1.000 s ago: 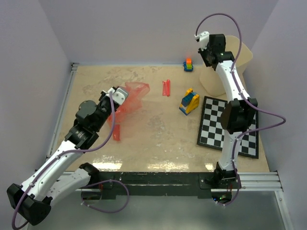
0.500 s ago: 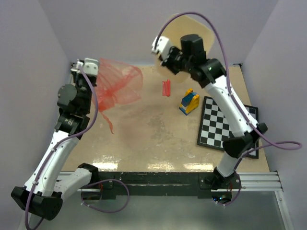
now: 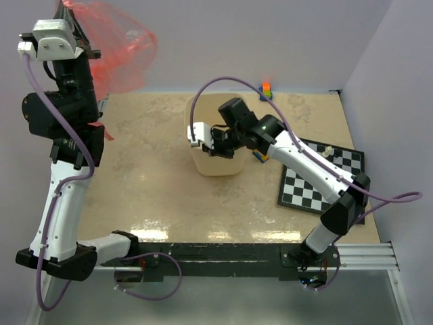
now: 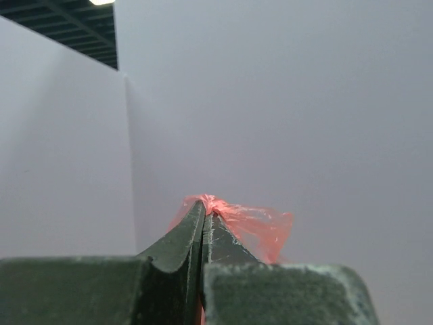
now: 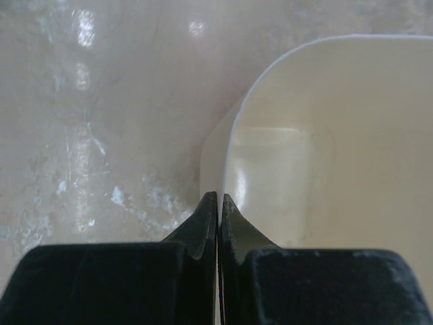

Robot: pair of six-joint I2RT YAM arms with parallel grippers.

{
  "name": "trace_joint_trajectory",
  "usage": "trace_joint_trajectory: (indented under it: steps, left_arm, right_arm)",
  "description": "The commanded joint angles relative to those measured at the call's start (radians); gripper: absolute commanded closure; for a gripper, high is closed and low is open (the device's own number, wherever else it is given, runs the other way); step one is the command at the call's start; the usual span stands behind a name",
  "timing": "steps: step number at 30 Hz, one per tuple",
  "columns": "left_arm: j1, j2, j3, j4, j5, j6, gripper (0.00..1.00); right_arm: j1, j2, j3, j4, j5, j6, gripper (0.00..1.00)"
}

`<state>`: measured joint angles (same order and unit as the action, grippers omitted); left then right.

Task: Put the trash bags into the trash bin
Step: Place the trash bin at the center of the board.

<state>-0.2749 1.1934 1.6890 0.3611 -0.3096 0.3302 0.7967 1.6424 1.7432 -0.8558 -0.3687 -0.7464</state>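
Here the left claw [image 4: 204, 213], shut, holds the red trash bag [image 3: 120, 51] high over the table [image 3: 155, 196]; the right claw [image 5: 218, 198] pinches the rim of the upright trash bin [image 3: 220, 166] mid-table, only cream walls showing inside.

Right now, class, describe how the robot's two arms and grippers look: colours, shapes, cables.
The left arm and right arm have white tubular links, black joints and black bases. A thin purple cable loops along each. The left gripper and right gripper have dark fingers tapering to points.
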Motion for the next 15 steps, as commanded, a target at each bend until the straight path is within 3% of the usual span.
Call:
trace_joint_trajectory:
  steps: [1, 6, 9, 10, 15]
  left_arm:
    - [0.003, 0.044, 0.095, -0.079, 0.237, -0.195, 1.00]
    - [-0.026, 0.159, 0.236, -0.102, 0.297, -0.298, 1.00]
    - [-0.088, 0.224, 0.317, -0.094, 0.293, -0.290, 1.00]
    - [-0.115, 0.244, 0.340, -0.090, 0.293, -0.280, 1.00]
    - [-0.213, 0.317, 0.413, -0.065, 0.305, -0.255, 1.00]
  right_arm:
    - [0.035, -0.081, -0.072, 0.135, 0.010, -0.111, 1.00]
    - [0.036, -0.088, -0.106, 0.115, -0.065, -0.125, 1.00]
    - [0.036, -0.107, -0.085, 0.106, -0.062, -0.125, 0.61]
    - [0.035, -0.119, -0.074, 0.115, -0.059, -0.101, 0.53]
    - [0.030, -0.223, 0.019, 0.143, 0.042, -0.033, 0.39]
